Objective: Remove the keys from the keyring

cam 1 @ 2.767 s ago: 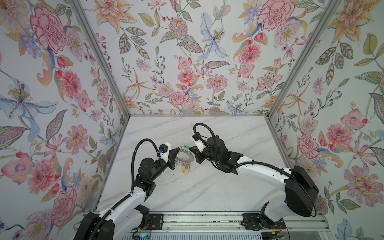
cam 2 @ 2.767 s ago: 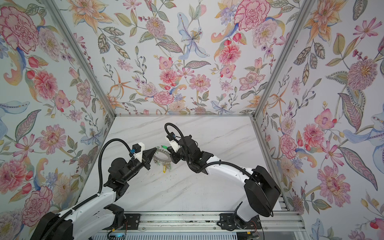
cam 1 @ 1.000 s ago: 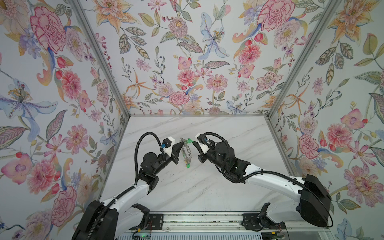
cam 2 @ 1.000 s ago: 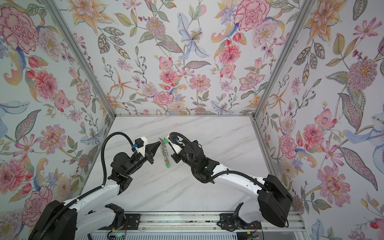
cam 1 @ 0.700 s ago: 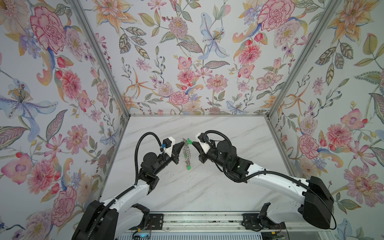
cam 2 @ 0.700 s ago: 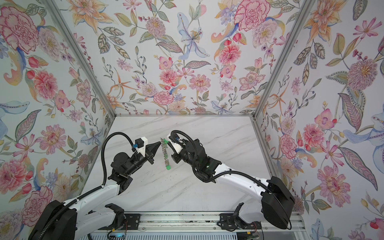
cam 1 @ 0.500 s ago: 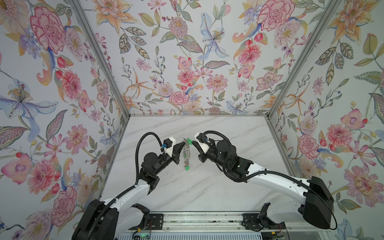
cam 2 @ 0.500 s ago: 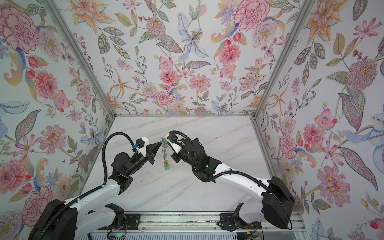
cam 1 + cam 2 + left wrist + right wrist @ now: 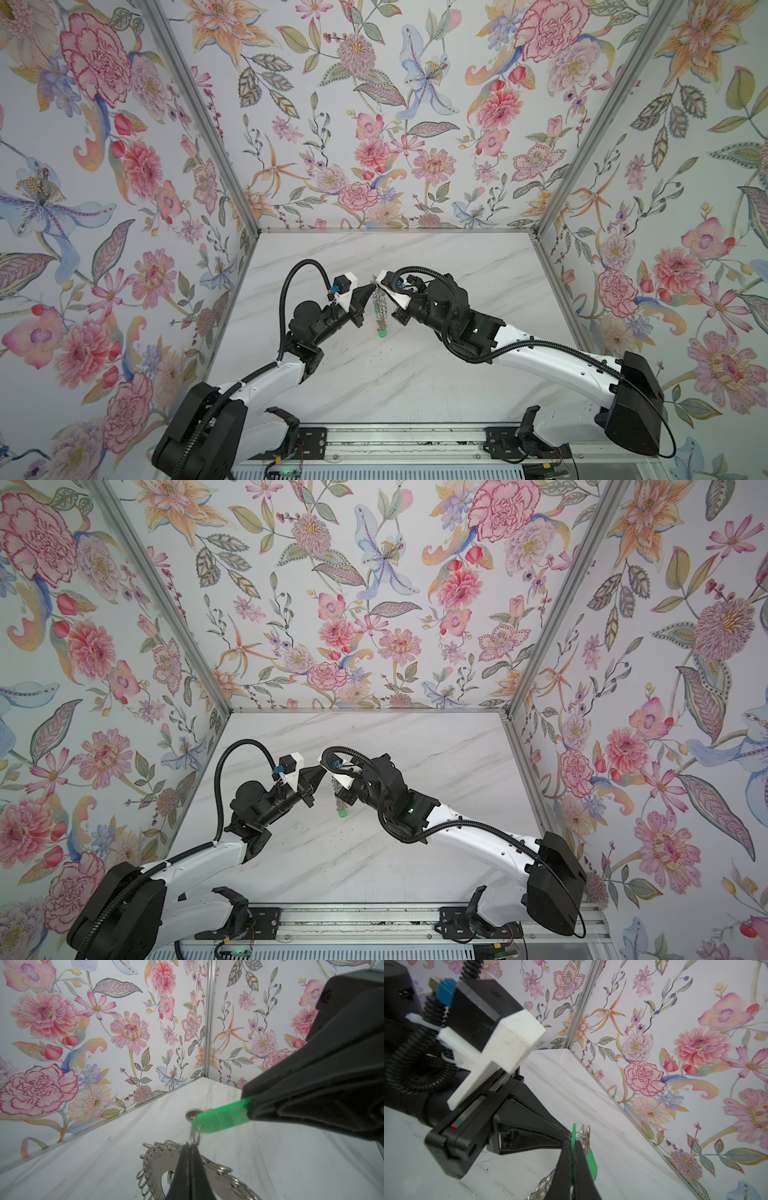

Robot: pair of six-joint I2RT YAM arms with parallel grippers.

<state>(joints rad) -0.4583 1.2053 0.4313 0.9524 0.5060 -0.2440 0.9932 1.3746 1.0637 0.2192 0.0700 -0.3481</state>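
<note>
Turning edge-on is the change. Seconds ago the keyring (image 9: 153,1164) was already held up between the arms, its open face showing; now it hangs edge-on in the air, shared by both. The left gripper (image 9: 189,1148) is pinched tight on the keyring's rim, right where a small wire loop (image 9: 195,1136) is threaded. The right gripper (image 9: 572,1144) is pressed together on the tag of a green-tagged key (image 9: 218,1118), which sticks out past its tips toward the left gripper. That loop sits just beyond the left fingertips, joining tag to rim. The rest of the keyring hangs below both sets of tips, with another green tag (image 9: 381,332) dangling at its lowest point. My reading is that this one key is now braced from both ends, so working it off can begin. No key looks freed yet.
</note>
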